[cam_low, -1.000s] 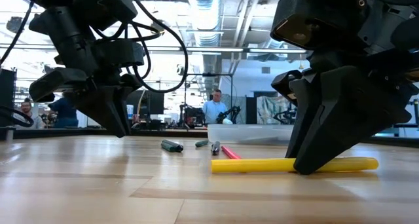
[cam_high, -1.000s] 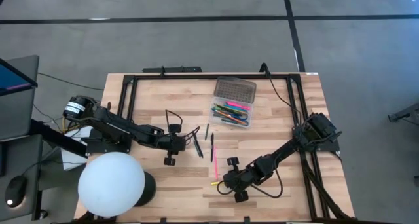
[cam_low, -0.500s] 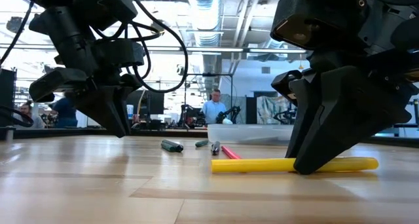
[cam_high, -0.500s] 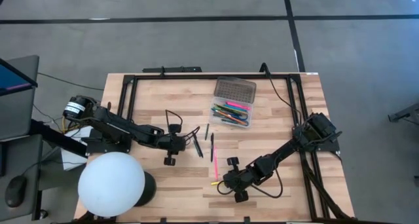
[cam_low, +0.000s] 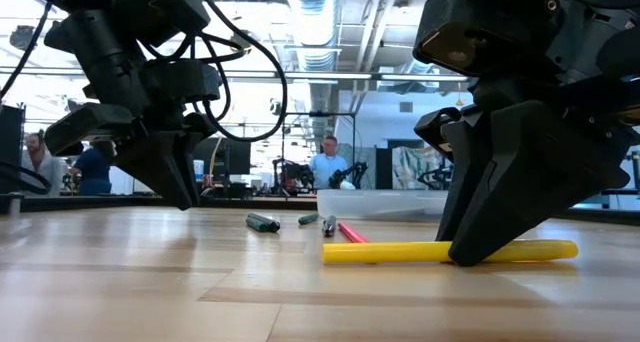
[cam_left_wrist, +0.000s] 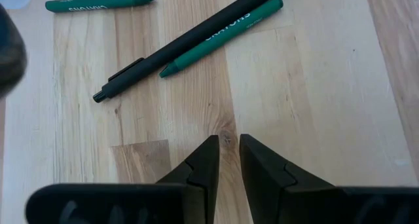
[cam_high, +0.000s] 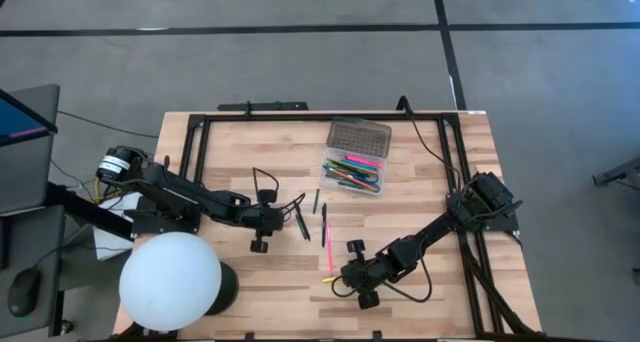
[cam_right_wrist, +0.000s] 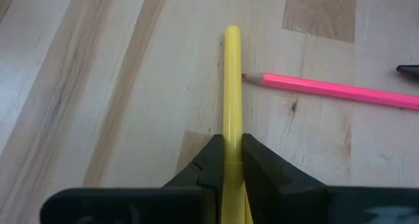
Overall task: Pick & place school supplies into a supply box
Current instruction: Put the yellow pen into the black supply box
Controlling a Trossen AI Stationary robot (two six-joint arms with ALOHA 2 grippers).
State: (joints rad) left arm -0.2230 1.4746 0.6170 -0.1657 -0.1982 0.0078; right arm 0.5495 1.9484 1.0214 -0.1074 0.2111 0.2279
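The supply box (cam_high: pixel 352 173) stands open toward the table's far side and holds several coloured pens, with its dotted lid (cam_high: pixel 358 137) lying just beyond it. Loose on the wood lie a yellow marker (cam_right_wrist: pixel 232 86), a pink pencil (cam_right_wrist: pixel 334 90), a black pen (cam_left_wrist: pixel 183 44) and two green crayons (cam_left_wrist: pixel 222 31). My right gripper (cam_right_wrist: pixel 232 140) is down on the table near its front edge, shut on the yellow marker. My left gripper (cam_left_wrist: pixel 228 140) is slightly open and hovers low over bare wood, just left of the black pen and crayon. My right gripper pinches the yellow marker's barrel (cam_low: pixel 440 250), near its middle, between its two fingers (cam_low: pixel 480 237). The fingers come from above, slanting down, and lie across the marker. The marker lies level on the table, one end (cam_high: pixel 328 279) sticking out toward the table's left.
A black metal frame (cam_high: pixel 200 132) runs around the tabletop's far and side edges. One more thin dark pen lies beside the pink pencil. A white globe lamp (cam_high: pixel 170 280) stands at the near left corner. People sit in the room beyond the table.
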